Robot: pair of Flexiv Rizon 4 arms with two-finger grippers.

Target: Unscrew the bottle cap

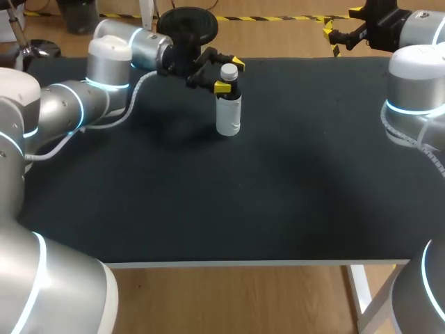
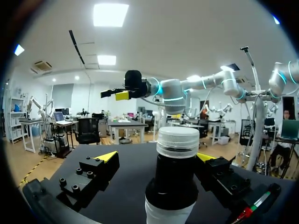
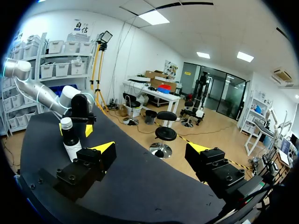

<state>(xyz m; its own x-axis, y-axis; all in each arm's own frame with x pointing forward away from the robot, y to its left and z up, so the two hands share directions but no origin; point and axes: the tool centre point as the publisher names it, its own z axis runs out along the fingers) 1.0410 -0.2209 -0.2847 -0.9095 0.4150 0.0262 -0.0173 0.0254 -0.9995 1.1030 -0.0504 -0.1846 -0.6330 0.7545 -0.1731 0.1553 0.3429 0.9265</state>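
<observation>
**Fingers (image 2: pixel 93 175) of the left gripper (image 2: pixel 156 156) stand open on either side of a bottle's neck**

The two yellow-tipped fingers are spread wide, one on each side of the bottle (image 2: pixel 174 186). In the left wrist view a clear gap shows between one finger and the dark neck. The other finger sits close beside the neck, and I cannot tell whether it touches. The gripper has no grip on the bottle.

The bottle stands upright on the black table (image 1: pixel 278 195), in the far middle part of it. It has a white lower body, a black upper part and a white ribbed cap (image 2: pixel 177 140). The cap is on the bottle and rises just above the fingertips.

In the head view the left arm comes in from the left side and reaches level across the table's far edge. Its gripper (image 1: pixel 230 76) is at the height of the bottle's (image 1: pixel 228 111) neck, just below the cap (image 1: pixel 229 71).

The right gripper (image 1: pixel 342 29) is held at the far right, beyond the table's far edge and well apart from the bottle. Its fingers (image 3: pixel 88 165) are also wide apart, with nothing between them. In the right wrist view the bottle (image 3: pixel 71 142) shows off to the left of this gripper (image 3: pixel 152 149), across the table.
</observation>
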